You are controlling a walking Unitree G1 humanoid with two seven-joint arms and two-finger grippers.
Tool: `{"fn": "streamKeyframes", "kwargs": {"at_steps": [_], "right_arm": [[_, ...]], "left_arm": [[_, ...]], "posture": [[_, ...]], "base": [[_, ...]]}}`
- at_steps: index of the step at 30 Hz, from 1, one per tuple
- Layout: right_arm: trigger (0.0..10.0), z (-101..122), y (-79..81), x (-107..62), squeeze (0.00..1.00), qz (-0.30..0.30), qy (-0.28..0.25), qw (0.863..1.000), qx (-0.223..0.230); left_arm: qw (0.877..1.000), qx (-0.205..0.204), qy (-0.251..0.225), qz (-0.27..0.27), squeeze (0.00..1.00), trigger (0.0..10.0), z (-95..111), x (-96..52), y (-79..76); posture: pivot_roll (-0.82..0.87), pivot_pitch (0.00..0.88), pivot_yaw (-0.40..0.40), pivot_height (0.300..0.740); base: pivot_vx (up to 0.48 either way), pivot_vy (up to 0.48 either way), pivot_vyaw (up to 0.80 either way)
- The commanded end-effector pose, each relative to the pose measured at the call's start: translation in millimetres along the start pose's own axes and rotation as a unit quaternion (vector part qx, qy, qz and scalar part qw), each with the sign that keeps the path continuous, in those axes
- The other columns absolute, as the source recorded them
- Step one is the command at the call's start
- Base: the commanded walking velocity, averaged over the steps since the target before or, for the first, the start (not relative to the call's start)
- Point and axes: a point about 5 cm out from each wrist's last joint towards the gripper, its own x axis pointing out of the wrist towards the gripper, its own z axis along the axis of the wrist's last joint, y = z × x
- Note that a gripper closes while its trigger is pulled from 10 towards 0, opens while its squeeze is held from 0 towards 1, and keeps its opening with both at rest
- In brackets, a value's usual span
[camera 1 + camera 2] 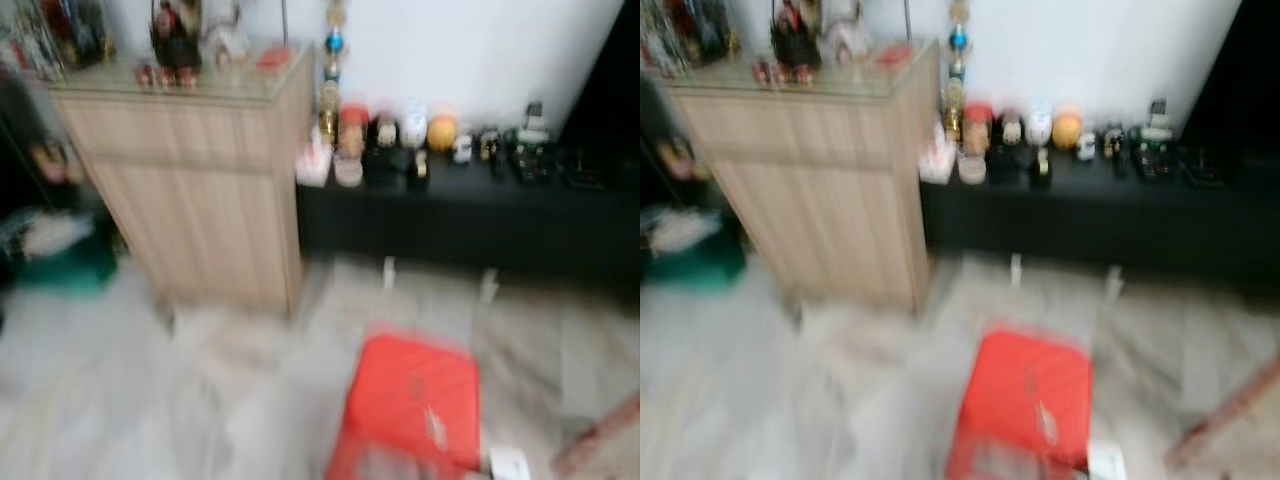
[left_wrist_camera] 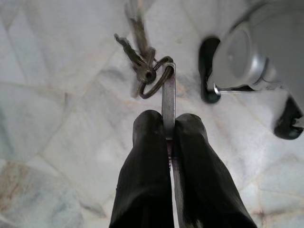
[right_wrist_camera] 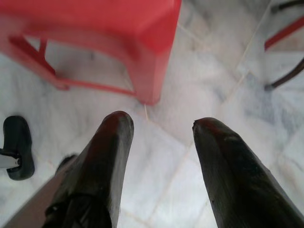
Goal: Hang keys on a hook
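Carrying step: left gripper clamped on a flat metal tab, its dark ring of metal keys dangling over pale marble floor. Right gripper spread, empty (beside red plastic stool). Next: finding a hook, none yet discernible.

Both eye views are smeared by heavy motion blur, so the wooden cabinet and red stool are seen without sharp edges. Even, soft daylight is spread over the pale floor, which is rendered sharply in the wrist views, and faint shadows are cast there.
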Motion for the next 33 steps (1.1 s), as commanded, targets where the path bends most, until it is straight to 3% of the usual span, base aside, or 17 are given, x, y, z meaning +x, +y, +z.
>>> {"fn": "streamKeyframes", "kwargs": {"at_steps": [1, 22, 33], "right_arm": [[10.0, 1.9, 4.8, 0.6, 0.0, 0.005, -0.001, 1.0, 0.004], [10.0, 1.5, 7.1, 0.8, 0.0, 0.01, 0.001, 1.0, 0.005], [10.0, -0.5, 8.0, 0.7, 0.0, 0.011, 0.006, 1.0, 0.006]], "left_arm": [[1.0, 0.007, -0.016, 0.009, 0.0, 10.0, 10.9, 0.7, 6.6], [0.999, 0.03, -0.009, 0.008, 0.0, 10.0, 9.3, 0.5, 7.5], [0.999, 0.038, -0.008, 0.007, 0.0, 10.0, 8.2, 0.3, 8.0]], "posture": [[0.04, 0.0, -0.005, 0.74], [0.05, 0.0, -0.011, 0.74], [0.05, 0.0, -0.01, 0.74]], "base": [[-0.244, 0.0, 0.0], [-0.047, 0.0, 0.0], [0.0, -0.363, 0.0]]}}
